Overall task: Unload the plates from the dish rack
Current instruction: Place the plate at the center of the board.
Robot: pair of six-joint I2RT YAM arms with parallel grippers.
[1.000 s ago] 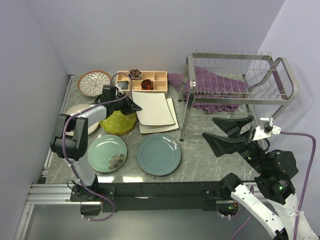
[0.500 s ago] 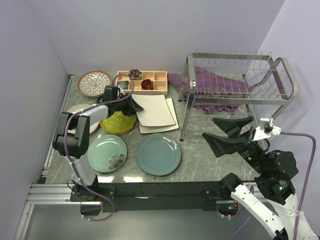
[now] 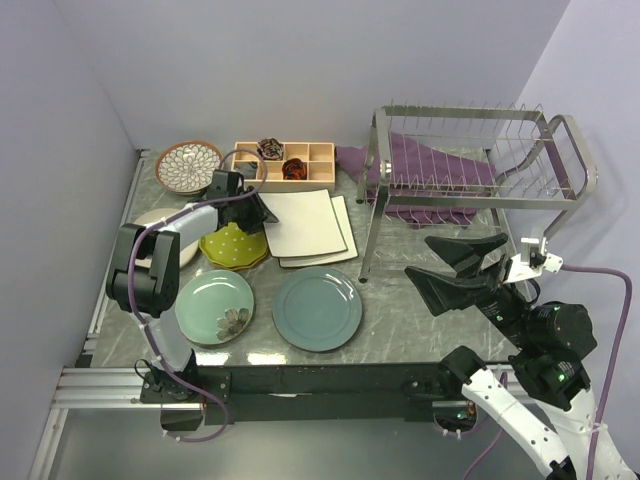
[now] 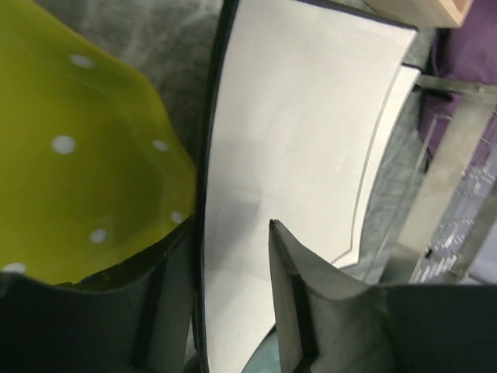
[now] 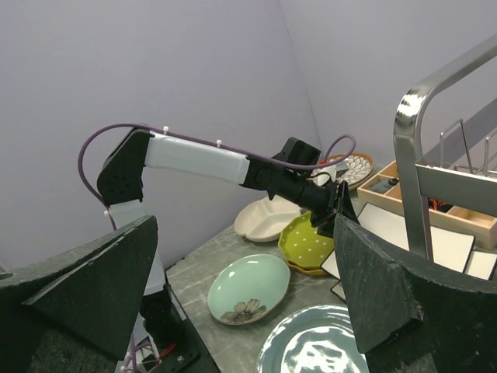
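Left pincer (image 3: 262,210): positioned at the left edge of the top white square plate (image 3: 303,218). In the wrist view its fingers (image 4: 303,311) stand partly apart on either side of that plate's dark rim, with one finger over the plate's face and the other outside the rim. The gap is wider than the rim, so no clamp is evident.

Right pincer (image 3: 425,256): jaws spread fully, nothing between them. It hangs over the near right part of the surface (image 3: 390,325), in front of the dish rack (image 3: 470,165).

Dish rack: stands at the far right corner of the surface, over a purple cloth (image 3: 430,160).

Plates: all those seen lie on the surface, left of the rack.
- The top white square plate rests on the lower white square plate (image 3: 347,243), slightly askew, near the middle.
- The yellow-green dotted plate (image 3: 235,245) lies just beside their left edge.
- The cream divided plate (image 5: 268,219) is at the left edge, partly under the left arm.
- The petal-patterned plate (image 3: 188,165) is at the far left corner, next to the wooden compartment tray (image 3: 285,162).
- The pale green floral plate (image 3: 214,307) and the teal plate (image 3: 317,308) sit side by side along the near edge, apart from each other.
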